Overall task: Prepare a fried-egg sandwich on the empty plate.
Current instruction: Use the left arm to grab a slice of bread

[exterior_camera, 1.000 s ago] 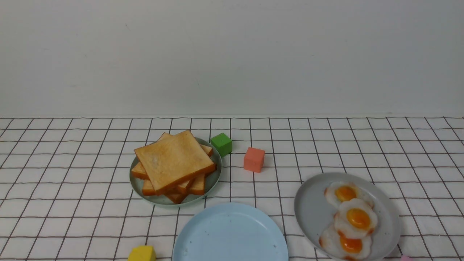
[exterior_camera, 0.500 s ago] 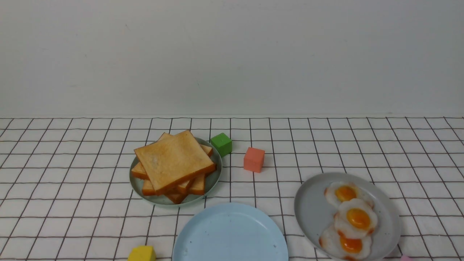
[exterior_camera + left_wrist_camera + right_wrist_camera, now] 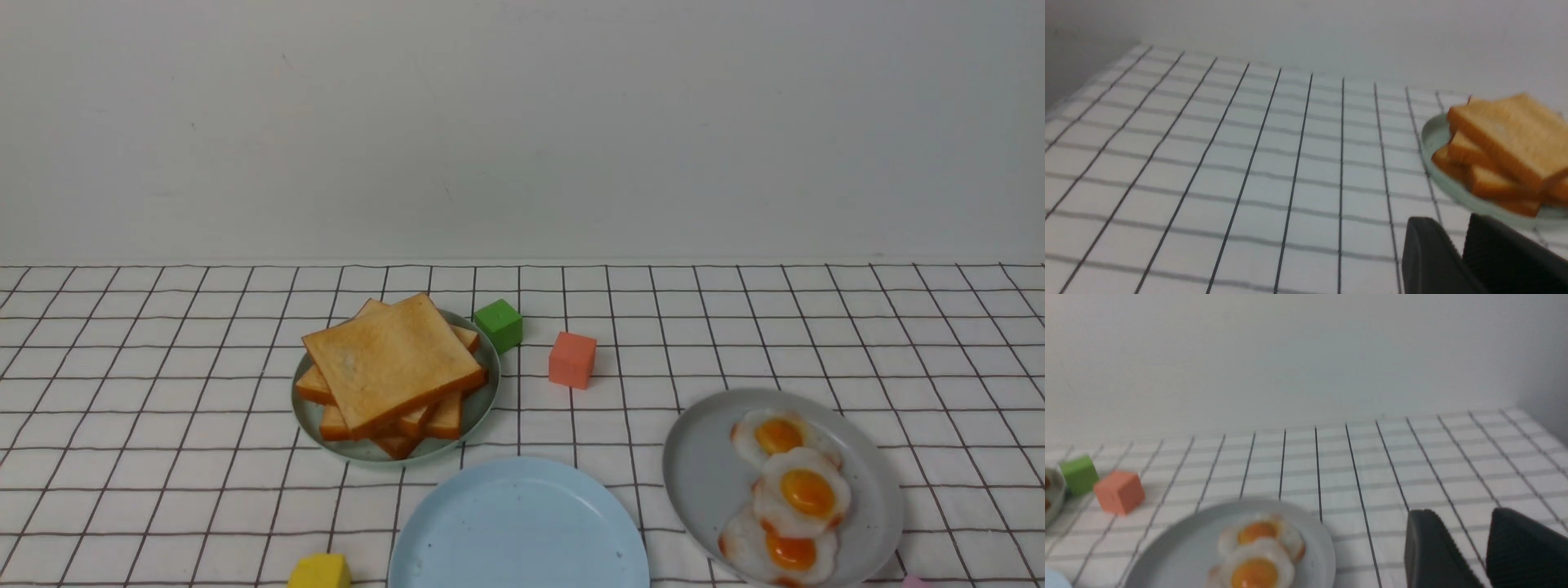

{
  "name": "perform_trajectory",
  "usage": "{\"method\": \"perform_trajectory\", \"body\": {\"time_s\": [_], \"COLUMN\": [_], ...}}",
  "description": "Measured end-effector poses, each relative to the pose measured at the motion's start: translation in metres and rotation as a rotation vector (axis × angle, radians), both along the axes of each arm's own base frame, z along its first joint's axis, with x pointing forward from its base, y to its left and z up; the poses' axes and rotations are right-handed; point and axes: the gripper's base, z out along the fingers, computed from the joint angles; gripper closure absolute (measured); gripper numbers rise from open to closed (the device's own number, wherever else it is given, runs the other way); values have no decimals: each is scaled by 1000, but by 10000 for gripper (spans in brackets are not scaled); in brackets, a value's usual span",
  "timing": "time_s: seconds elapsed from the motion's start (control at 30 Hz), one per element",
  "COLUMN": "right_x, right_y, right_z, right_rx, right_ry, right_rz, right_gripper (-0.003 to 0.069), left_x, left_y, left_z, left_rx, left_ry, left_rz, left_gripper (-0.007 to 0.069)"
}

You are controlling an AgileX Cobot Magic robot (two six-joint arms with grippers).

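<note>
The empty plate (image 3: pixel 518 531) lies bare on the worktop (image 3: pixel 163 457) beside the toast pile (image 3: pixel 392 363). Left end effector (image 3: pixel 1453 230) and right end effector (image 3: pixel 1461 526) stand narrowly parted, holding nothing.

Left gripper (image 3: pixel 1451 226): two matte black fingers (image 3: pixel 1425 257), wedge-shaped with rounded tips.
Right gripper (image 3: pixel 1466 518): two matte black fingers (image 3: pixel 1429 551), same tapered shape, edges blurred.
Surface: smooth, white with a black grid.
</note>
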Motion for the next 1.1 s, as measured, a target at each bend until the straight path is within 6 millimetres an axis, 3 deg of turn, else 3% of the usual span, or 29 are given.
{"method": "perform_trajectory", "body": {"time_s": [0.27, 0.4, 0.5, 0.63, 0.7, 0.73, 0.77, 0.8, 0.83, 0.97, 1.03, 1.1], "right_x": [-1, -2, -5, -10, -12, -13, -11, -11, -9, 6, 31, 54], "right_y": [0, -1, -1, -2, -2, -2, -1, -1, 0, 1, 2, 1], "right_z": [12, 18, 31, 54, 86, 90, 109, 116, 151, 189, 204, 203], "right_rx": [-3, -22, 71, 255, 348, 349, 380, 387, 406, 418, 416, 387], "right_ry": [-130, -203, -347, -443, -440, -444, -416, -407, -359, -187, -2, 151], "right_rz": [-5, -8, -2, 29, 51, 53, 58, 60, 63, 46, 19, -6], "right_gripper": [419, 419, 419, 419, 419, 419, 419, 419, 419, 419, 419, 419], "left_x": [0, -1, -7, -13, -14, -14, -15, -14, -7, 11, 33, 47], "left_y": [-1, -4, -4, 0, 0, 0, -1, -1, -2, -4, -6, -9], "left_z": [8, 24, 44, 70, 100, 103, 122, 131, 154, 191, 202, 201], "left_rx": [0, -30, -213, -523, -626, -629, -640, -640, -640, -642, -638, -626], "left_ry": [-96, -279, -493, -564, -531, -525, -510, -493, -409, -223, -38, 36], "left_rz": [-15, -45, -84, -108, -116, -116, -118, -116, -99, -58, -23, -31], "left_gripper": [461, 459, 459, 459, 455, 455, 452, 451, 449, 443, 441, 440]}}
